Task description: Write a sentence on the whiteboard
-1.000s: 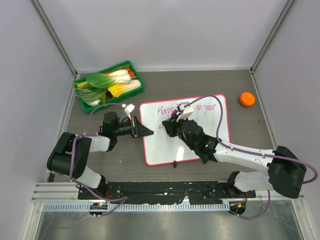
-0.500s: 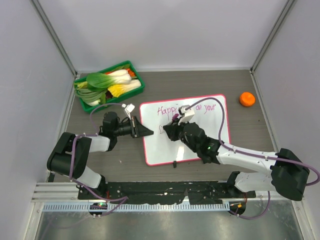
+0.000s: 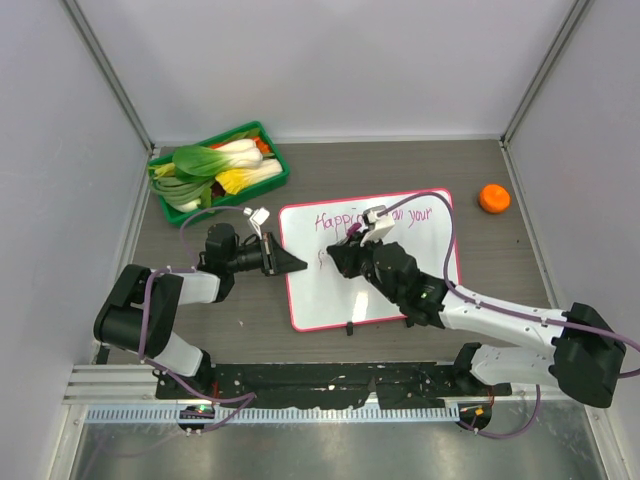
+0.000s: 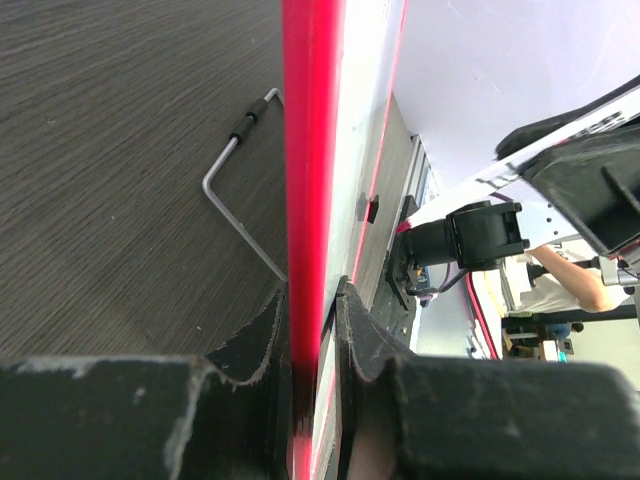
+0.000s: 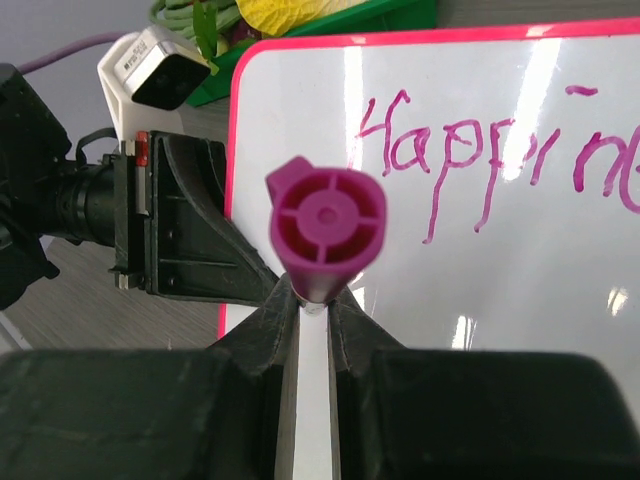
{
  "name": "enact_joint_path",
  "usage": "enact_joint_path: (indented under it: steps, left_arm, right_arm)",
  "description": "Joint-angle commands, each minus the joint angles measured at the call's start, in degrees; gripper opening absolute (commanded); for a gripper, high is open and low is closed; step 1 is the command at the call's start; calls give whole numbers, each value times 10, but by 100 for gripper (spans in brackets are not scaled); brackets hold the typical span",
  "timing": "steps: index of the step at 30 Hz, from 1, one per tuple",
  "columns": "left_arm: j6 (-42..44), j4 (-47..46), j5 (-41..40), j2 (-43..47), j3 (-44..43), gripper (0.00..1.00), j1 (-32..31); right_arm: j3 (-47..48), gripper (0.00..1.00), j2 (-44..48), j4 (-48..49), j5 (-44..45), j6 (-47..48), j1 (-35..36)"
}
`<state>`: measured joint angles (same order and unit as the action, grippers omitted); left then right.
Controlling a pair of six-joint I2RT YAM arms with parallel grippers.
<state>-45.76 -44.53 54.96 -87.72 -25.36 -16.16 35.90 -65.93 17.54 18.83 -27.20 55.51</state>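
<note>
Whiteboard (image 3: pixel 400 290) lies mid-table (image 3: pixel 400 165), with the sentence (image 5: pixel 470 165) in purple along its top, "Happin… all your". I see my left gripper (image 4: pixel 315 330) pinching the board's red left frame. My right gripper (image 5: pixel 315 310) is clamped on a purple marker (image 5: pixel 325 215) over the board. Vegetable tray (image 3: pixel 280 172) far-left, orange (image 3: pixel 494 198) far-right.

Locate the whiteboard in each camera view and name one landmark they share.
Top view: whiteboard sits mid-table, between the arms.
Left wrist: edge-on, its red frame running up the centre.
Right wrist: fills the right side, behind the purple marker.
Shared landmark: the left hand pinching the board's left edge.
</note>
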Motion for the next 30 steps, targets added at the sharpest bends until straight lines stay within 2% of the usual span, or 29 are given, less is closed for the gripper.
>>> enact_joint_path:
  steps: [1,13,30]
  left_arm:
    - [79,73,-79,-12,11,0,-10]
    - [79,74,-79,-11,11,0,-10]
    - [78,73,-79,-13,10,0,-10]
  right_arm:
    - [44,1,1,27,25,0,0]
    - [73,1,-52,24,52,1,-18]
    - [52,1,-54,6,57,0,-36]
